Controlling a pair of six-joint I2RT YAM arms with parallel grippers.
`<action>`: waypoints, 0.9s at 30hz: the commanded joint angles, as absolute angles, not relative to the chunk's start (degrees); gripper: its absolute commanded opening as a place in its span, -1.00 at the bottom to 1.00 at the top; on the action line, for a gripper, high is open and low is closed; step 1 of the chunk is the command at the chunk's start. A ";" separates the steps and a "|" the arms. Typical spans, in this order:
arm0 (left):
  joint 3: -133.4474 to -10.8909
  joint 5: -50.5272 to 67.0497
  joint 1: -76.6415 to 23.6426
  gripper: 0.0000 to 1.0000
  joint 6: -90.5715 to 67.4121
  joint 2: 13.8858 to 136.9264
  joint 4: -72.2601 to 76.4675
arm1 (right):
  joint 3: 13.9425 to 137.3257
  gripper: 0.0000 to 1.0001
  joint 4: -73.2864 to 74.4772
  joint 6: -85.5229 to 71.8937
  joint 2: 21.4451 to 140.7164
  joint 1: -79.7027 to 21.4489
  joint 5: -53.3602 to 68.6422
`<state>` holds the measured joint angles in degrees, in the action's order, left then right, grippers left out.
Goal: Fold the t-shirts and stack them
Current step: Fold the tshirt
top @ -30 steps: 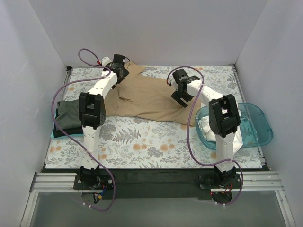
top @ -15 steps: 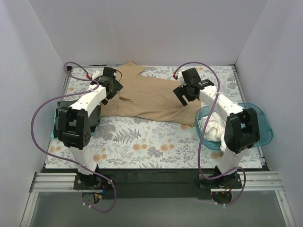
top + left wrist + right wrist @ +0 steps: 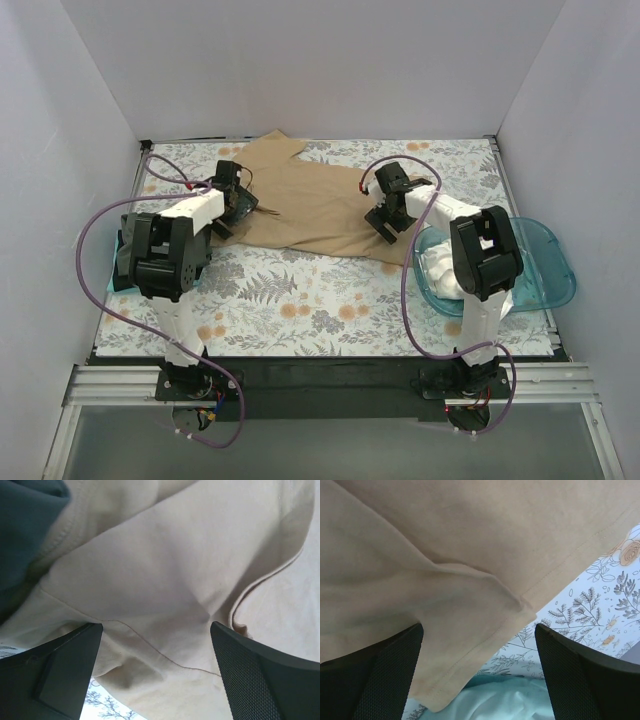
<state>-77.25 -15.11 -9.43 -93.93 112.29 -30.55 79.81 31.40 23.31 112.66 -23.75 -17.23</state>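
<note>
A tan t-shirt lies spread and rumpled across the far middle of the floral table covering. My left gripper hangs open over its left side near a sleeve seam; tan cloth fills that wrist view. My right gripper hangs open over the shirt's right hem corner. A folded dark grey-green t-shirt lies at the left edge, and its dark cloth shows in the left wrist view. White t-shirts fill the teal tub.
The translucent teal plastic tub stands at the right edge of the table; its contents show under the shirt's hem in the right wrist view. The floral covering is bare in front of the shirt. White walls enclose the table on three sides.
Both arms have swung down and in over the tan shirt: the left gripper moved nearer and lower onto its left side, the right gripper dropped to its right hem. The shirt lies as it did before.
</note>
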 commanded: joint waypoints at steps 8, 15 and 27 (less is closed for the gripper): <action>-68.91 -21.53 -6.50 0.81 -96.68 107.67 -36.46 | 78.58 0.97 29.97 25.66 113.38 -20.57 -19.42; -71.09 -19.61 -6.50 0.81 -95.63 104.77 -36.65 | 79.62 0.97 29.97 25.22 110.92 -20.21 -20.83; -79.80 -12.66 -11.60 0.81 -92.90 105.38 -34.54 | 81.31 0.97 27.95 17.50 100.21 -23.20 -18.54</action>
<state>-77.56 -14.52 -9.69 -94.04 107.13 -34.50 82.70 29.71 21.61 105.45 -21.67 -18.94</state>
